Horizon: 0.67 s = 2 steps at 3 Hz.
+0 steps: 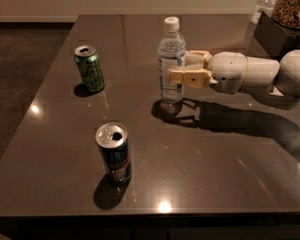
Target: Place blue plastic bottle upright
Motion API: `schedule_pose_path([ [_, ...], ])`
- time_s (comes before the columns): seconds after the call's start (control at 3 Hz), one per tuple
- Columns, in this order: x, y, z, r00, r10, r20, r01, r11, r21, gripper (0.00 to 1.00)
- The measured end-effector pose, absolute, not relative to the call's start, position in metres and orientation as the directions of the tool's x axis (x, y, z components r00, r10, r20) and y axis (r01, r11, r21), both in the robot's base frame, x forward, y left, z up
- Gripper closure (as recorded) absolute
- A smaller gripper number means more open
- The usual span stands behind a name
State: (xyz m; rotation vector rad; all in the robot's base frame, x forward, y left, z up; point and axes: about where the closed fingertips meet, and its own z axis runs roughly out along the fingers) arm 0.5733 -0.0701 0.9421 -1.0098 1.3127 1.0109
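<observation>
- The tabletop is dark and glossy. It carries everything here, and its flat surface gives a level footing for something stood on end.
- The arm reaches in level from the far right of the green can, at about mid-height of the bottle. From there it can steady the bottle without pushing it over.
- The bottle stands to the right of the green can, a little nearer to it than the dark can is, with bare surface between. Its long axis is vertical or very nearly so, with the white cap up and the base down over its own reflection. I cannot tell whether the base rests fully on the surface or sits just above it.
- The pincer, on the far side of the bottle from the green can, is clasped around the bottle's labelled middle. One finger crosses in front and the other sits behind. A grip this low probably keeps the bottle from tipping as it is set down.
- The dark can stands upright, nearer the camera than the green can and slightly to its right. It is well clear of the bottle, so it should not get in the way.
</observation>
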Motion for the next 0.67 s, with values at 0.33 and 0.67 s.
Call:
schedule_pose_path([
  [0.33, 0.5763, -0.0692, 0.9296, -0.016, 0.015, -1.000, -0.967, 0.255, 0.019, 0.59],
  [0.67, 0.5782, -0.0683, 0.9215, -0.030, 0.017, -0.999, -0.968, 0.247, 0.034, 0.36],
])
